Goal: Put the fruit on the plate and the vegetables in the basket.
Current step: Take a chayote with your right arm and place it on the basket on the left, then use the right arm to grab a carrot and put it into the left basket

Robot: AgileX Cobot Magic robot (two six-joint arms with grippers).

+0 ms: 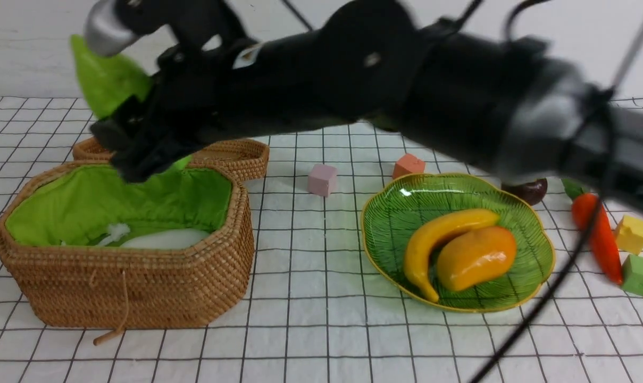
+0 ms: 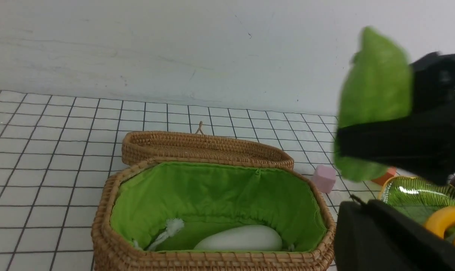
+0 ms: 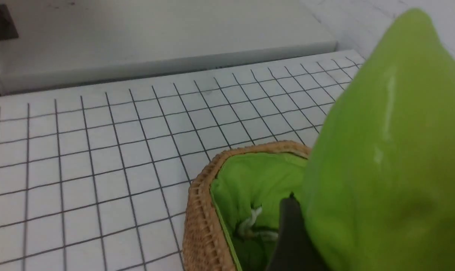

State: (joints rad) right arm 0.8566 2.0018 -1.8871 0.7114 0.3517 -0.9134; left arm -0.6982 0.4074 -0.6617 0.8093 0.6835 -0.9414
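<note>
My right gripper reaches across from the right, shut on the light-green gourd, and holds it above the back of the wicker basket. The gourd also shows in the left wrist view and fills the right wrist view, beside one dark finger. The white radish lies in the basket's green lining. The banana and mango lie on the green plate. The mangosteen and carrot lie right of the plate. My left gripper shows only as a dark shape.
The flat wicker lid lies behind the basket. A pink cube and an orange cube sit behind the plate. A yellow cube and a green cube sit by the carrot. My right arm spans the scene overhead.
</note>
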